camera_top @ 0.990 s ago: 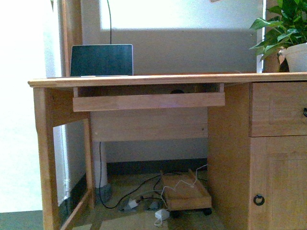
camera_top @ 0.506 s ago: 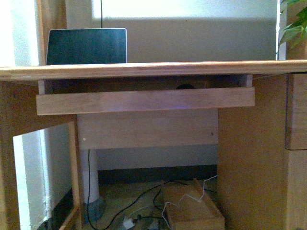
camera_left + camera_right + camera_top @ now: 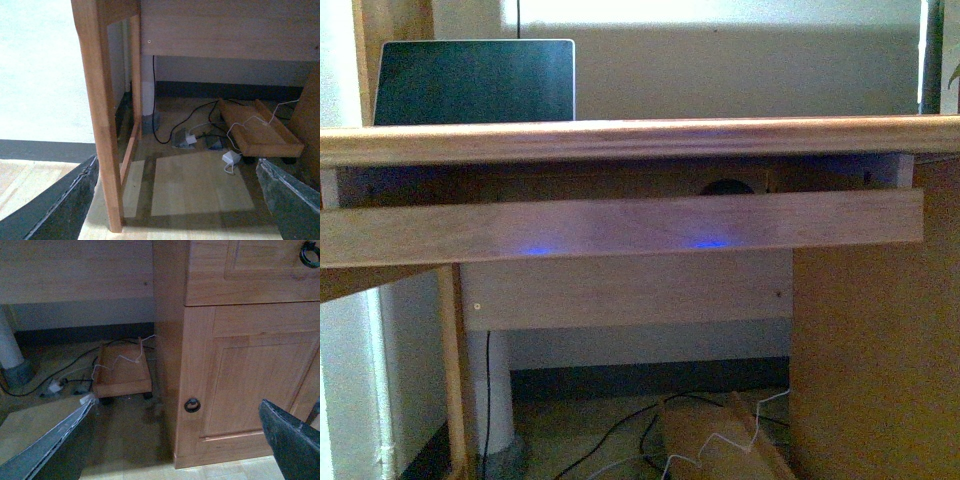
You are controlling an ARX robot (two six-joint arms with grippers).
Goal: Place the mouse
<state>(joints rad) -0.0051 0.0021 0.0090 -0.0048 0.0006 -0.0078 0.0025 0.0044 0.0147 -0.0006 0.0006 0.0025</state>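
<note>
Mouse (image 3: 727,187): dark hump centre-right of front view, mostly hidden behind pull-out tray (image 3: 620,228) lip, under desktop (image 3: 640,140). Left gripper (image 3: 176,165) and right gripper (image 3: 177,405) both spread wide, empty, low near floor. Risk: slot narrow, so fingers may clip lip or desktop edge, or shove mouse deeper.

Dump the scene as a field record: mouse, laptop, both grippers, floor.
mouse: dark, only its top shows above the tray front board, under the desktop
laptop: open on desktop, left side, screen dark
left gripper: fingers open, empty, low by the desk leg
right gripper: fingers open, empty, facing the cabinet door
floor: wheeled wooden stand under desk
</note>
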